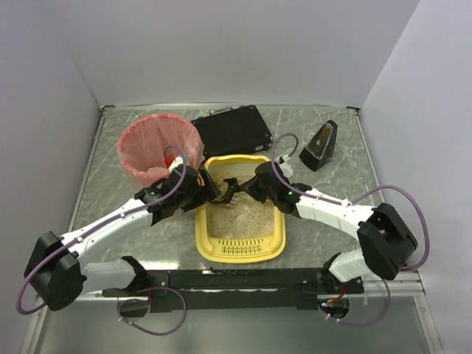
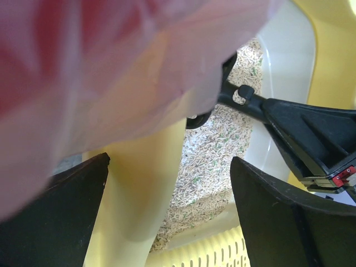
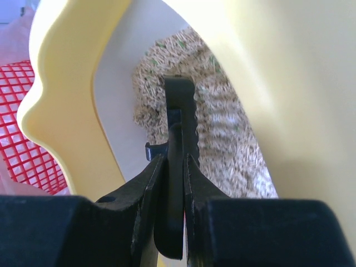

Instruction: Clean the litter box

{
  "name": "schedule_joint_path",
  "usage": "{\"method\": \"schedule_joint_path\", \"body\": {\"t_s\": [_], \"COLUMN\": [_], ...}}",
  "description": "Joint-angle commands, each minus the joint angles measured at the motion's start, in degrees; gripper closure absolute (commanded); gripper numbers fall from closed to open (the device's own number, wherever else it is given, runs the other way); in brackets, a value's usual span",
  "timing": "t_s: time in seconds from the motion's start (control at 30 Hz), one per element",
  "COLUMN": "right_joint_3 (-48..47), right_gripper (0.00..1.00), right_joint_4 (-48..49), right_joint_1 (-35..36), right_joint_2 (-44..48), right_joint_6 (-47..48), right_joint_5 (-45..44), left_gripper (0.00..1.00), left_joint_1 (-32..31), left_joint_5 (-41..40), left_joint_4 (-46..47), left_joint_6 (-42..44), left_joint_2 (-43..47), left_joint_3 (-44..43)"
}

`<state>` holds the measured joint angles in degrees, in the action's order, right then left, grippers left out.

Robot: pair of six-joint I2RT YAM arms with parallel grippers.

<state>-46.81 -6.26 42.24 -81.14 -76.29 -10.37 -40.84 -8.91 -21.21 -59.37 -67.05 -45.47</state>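
Observation:
The yellow litter box lies in the middle of the table with beige litter inside and a slotted strip at its near end. My right gripper reaches in from the right and is shut on the handle of a black scoop, whose head rests over the litter at the far end. In the right wrist view the jaws pinch the scoop handle edge-on above the litter. My left gripper is open and straddles the box's left rim, fingers apart, holding nothing.
A round bin with a pink liner stands just left of the box, close against my left wrist. A flat black case lies behind the box. A small black wedge-shaped object stands at the back right.

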Motion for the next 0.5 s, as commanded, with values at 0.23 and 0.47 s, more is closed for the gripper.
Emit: {"method": "schedule_joint_path", "body": {"t_s": [0.23,0.47], "right_joint_3": [4.62,9.09], "right_gripper": [1.00,1.00], "right_joint_4": [6.44,18.29], "right_joint_1": [0.48,-0.14], "right_joint_2": [-3.23,-7.19], "right_joint_6": [9.92,10.02], "right_joint_5": [-6.25,1.40], "left_gripper": [0.06,0.06], "left_joint_1": [-0.38,-0.38], "left_joint_5": [1.70,1.26], "left_joint_4": [1.70,1.09], "left_joint_6": [-1.89,-1.89], "left_joint_2": [-0.63,-0.81], "left_joint_3": [-1.28,-1.72]}}
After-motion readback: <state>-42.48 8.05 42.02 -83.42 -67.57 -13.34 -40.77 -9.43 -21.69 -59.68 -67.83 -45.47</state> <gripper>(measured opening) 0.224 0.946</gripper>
